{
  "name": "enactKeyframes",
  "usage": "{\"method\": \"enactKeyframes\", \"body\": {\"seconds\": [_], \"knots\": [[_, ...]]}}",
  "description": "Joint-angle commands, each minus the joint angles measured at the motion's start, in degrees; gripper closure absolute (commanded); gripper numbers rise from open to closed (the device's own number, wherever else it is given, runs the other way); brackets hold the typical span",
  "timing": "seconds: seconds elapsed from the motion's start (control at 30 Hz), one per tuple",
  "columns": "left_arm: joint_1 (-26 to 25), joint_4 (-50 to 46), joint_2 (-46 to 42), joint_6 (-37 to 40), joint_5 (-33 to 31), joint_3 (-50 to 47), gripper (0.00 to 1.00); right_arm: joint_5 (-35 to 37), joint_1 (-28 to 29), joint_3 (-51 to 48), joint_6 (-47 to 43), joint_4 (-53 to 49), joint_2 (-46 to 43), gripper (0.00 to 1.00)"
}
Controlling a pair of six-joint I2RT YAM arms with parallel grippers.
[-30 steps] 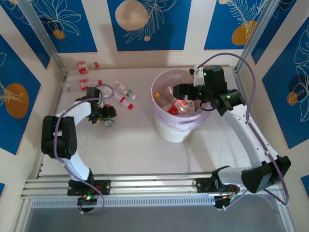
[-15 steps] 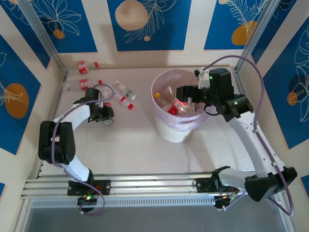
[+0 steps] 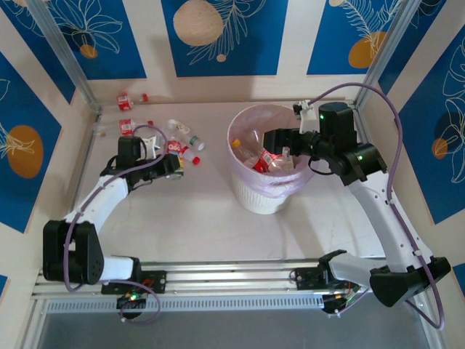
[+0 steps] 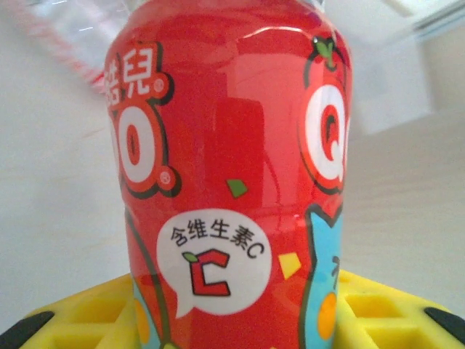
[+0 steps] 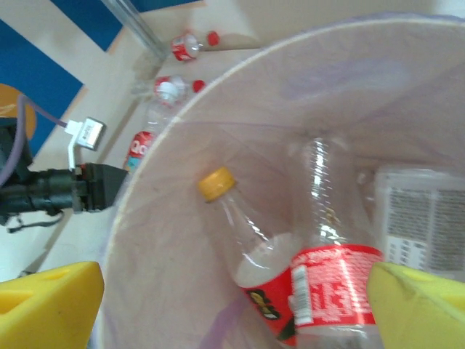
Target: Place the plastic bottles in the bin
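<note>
Top view: 2 arms, 1 white ribbed bin (image 3: 254,196) w/ pink liner, right of centre. Approx 4 crushed clear bottles (image 3: 125,127) lie loose far-left on the table (image 3: 203,214). Left gripper (image 3: 173,154) is clamped on a 5th, a red-label bottle (image 4: 225,182); wrist cam gives its white lettering, sharp and close up. Right gripper (image 5: 232,313) gapes wide, empty, over bin; its cam shows 3 more inside, incl. a yellow-capped bottle (image 5: 216,183).
</note>
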Motion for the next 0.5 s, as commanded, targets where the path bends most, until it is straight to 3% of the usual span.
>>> {"method": "enactKeyframes", "body": {"seconds": [0.0,0.37,0.47], "knots": [[-1.2,11.3,-5.4,-3.0,9.7,-1.4,0.67,-5.4,2.8,4.4,3.2,2.8,2.0,0.06],[-4.0,25.2,-9.3,-6.5,18.0,-5.0,1.00,-4.1,16.2,20.3,3.2,6.8,18.4,0.04],[-4.5,29.9,-8.8,-9.2,18.4,-6.0,1.00,-2.1,17.6,25.9,2.8,5.6,24.4,0.05]]}}
